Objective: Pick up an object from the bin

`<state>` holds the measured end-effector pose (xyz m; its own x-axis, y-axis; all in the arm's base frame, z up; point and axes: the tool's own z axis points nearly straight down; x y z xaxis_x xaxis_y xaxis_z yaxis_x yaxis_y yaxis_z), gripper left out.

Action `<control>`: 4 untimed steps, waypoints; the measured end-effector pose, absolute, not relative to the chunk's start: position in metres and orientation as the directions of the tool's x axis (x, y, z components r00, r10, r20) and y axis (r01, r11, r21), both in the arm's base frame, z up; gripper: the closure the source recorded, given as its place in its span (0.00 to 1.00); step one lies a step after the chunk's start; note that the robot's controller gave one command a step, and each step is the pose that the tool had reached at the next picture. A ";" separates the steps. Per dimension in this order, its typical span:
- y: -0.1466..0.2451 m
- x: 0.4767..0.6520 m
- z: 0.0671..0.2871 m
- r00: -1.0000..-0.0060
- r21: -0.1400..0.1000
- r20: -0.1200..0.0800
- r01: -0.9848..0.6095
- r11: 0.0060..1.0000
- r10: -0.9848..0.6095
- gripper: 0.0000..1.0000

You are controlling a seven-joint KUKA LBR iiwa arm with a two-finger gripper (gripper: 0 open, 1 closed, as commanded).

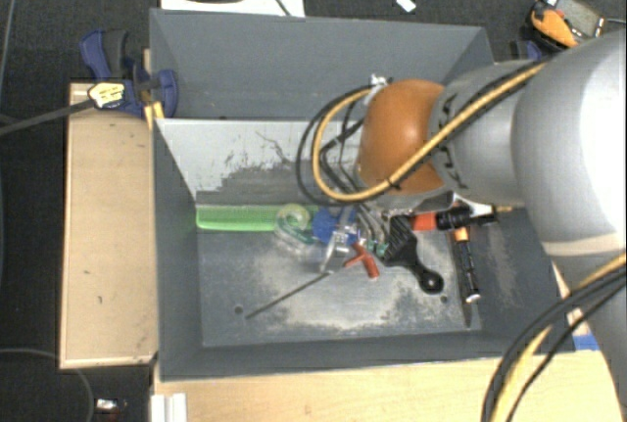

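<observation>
My gripper [345, 242] is low in the middle of the bin, mostly hidden under the arm's wrist. It stands over a small cluster of things: a clear and blue plastic piece [306, 228], a small orange-red piece [368, 263] and a black handled tool [415, 265]. A green comb [237, 217] lies flat just left of the cluster, along the back wall. From under the gripper a thin black rod [286, 298] runs towards the front left.
A black stick-like tool with an orange band [466, 265] lies along the right wall, with an orange and white piece [443, 218] above it. The arm and its cables cover the bin's back right. The front left floor is bare grey metal.
</observation>
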<state>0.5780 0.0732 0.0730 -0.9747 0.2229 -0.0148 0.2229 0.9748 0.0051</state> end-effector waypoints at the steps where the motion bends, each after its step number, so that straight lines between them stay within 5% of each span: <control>1: 0.070 0.585 0.074 -0.969 0.009 -0.019 0.245 0.969 0.245 0.00; 2: 0.072 0.582 0.078 -0.974 0.009 -0.028 0.225 0.974 0.225 1.00; 3: 0.072 0.582 0.078 -0.974 0.009 -0.028 0.226 0.974 0.226 1.00; 4: 0.072 0.580 0.108 -0.974 0.007 -0.021 0.226 0.974 0.226 1.00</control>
<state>0.5797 0.0718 0.1083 -0.9738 0.2265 -0.0214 0.2264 0.9740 0.0073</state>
